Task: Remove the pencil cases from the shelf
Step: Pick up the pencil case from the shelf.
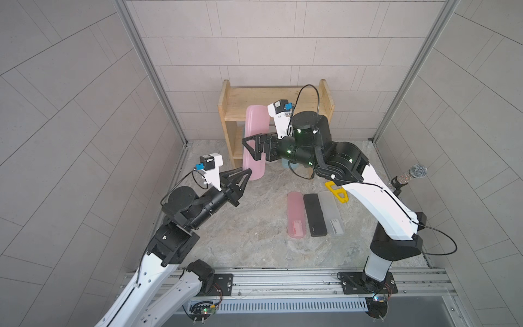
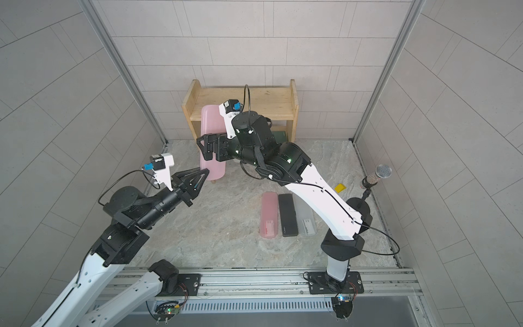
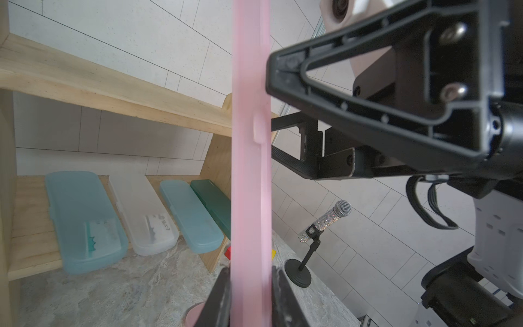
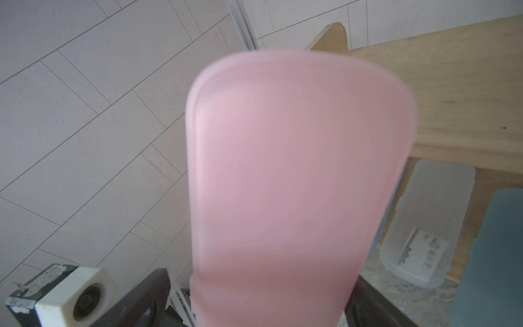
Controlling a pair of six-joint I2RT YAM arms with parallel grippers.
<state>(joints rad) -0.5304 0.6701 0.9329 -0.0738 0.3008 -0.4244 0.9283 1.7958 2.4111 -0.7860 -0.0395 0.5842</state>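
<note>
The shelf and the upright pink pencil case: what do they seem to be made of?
Shelf: pale wood, seemingly unvarnished; grain lines show. Upright pink pencil case: probably moulded plastic, frosted matte; a moulded clasp shows on its edge.

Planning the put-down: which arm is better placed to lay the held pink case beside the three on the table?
Probably right: the right tool straddles the pink case mid-length, and the row of cases lies on that arm's side. The left tool pinches its lower end.
</note>
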